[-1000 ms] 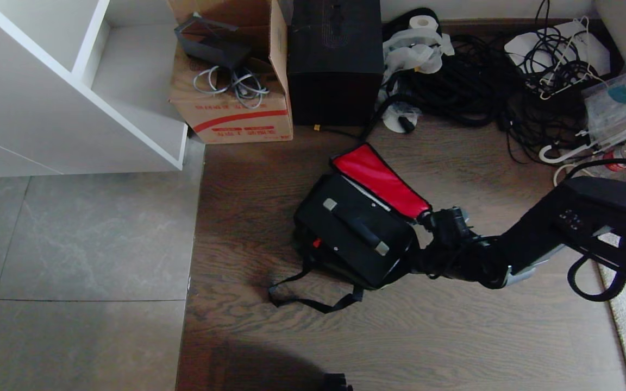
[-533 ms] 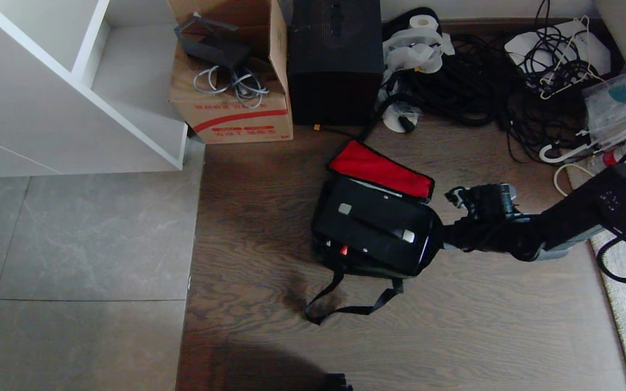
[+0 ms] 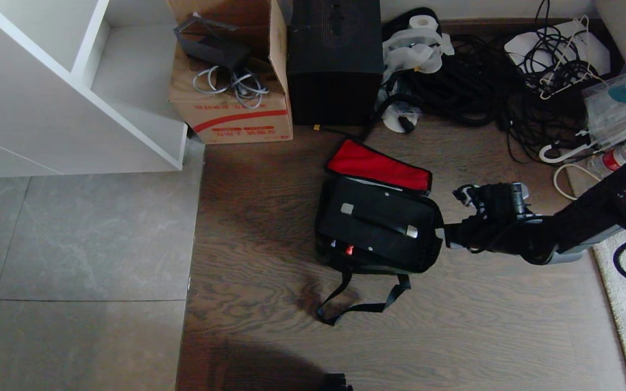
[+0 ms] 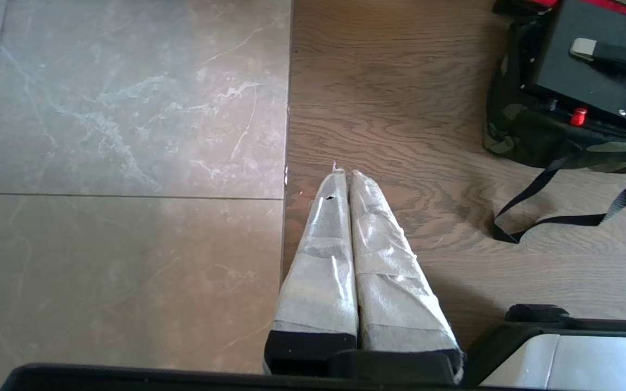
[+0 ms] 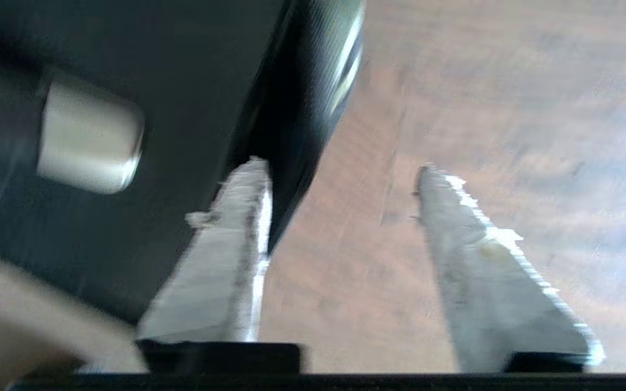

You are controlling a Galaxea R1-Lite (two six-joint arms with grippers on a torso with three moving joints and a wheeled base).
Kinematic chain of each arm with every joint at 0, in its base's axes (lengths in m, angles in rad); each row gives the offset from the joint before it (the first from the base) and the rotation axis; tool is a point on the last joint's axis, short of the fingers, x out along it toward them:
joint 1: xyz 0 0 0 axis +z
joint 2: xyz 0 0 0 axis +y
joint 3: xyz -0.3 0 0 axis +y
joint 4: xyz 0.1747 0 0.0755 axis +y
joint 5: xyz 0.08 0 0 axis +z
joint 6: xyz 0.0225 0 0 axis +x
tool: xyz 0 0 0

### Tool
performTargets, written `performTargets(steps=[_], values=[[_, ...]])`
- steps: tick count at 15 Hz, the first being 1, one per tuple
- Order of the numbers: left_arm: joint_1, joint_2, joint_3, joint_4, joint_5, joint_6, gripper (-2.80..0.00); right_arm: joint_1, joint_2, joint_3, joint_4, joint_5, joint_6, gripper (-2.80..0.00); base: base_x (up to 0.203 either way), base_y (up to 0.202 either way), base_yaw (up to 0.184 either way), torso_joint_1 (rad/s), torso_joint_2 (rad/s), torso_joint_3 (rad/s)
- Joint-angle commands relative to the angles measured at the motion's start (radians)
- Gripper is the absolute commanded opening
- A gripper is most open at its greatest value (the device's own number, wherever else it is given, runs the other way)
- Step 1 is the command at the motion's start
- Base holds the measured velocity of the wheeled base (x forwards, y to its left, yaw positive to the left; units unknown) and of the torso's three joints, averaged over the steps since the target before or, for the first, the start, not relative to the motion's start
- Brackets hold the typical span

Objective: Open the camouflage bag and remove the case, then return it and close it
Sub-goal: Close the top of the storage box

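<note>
Wood floor, cluttered corner with cables. The camouflage bag (image 3: 378, 260) sits flap-open with the case (image 3: 381, 228) poking out. Right hand (image 3: 442, 237) is spread apart, empty, at the case's end. Case looks rigid and heavyish; I'd grab the handle (image 3: 378, 221). Left hand (image 4: 344, 174) is pinched together, idle.

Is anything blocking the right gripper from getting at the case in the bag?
Nothing visible does. The right gripper hangs open right at the end of the case, which sits exposed in the camouflage bag. The red-lined lid is folded back on the far side, clear of the approach.
</note>
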Motion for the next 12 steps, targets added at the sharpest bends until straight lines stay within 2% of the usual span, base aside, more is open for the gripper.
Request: performTargets(steps=[1,5,7,9,12], values=[[0.0,0.0,0.009,-0.001,0.001,-0.001,-2.8,0.04,-0.065,0.105,-0.034,0.003,-0.002,0.0,0.0,0.0,0.0,0.0,0.0,0.0],[0.0,0.0,0.009,-0.001,0.0,-0.001,-2.8,0.159,-0.137,0.226,-0.071,0.012,0.006,0.0,0.0,0.0,0.0,0.0,0.0,0.0],[0.0,0.0,0.009,-0.001,0.0,0.0,-2.8,0.199,-0.151,0.252,-0.088,0.012,0.046,0.0,0.0,0.0,0.0,0.0,0.0,0.0],[0.0,0.0,0.009,-0.001,0.0,-0.001,-2.8,0.275,-0.149,0.288,-0.1,0.01,0.139,0.0,0.0,0.0,0.0,0.0,0.0,0.0],[0.0,0.0,0.009,-0.001,0.0,0.0,-2.8,0.307,-0.117,0.287,-0.104,0.007,0.143,0.0,0.0,0.0,0.0,0.0,0.0,0.0]])
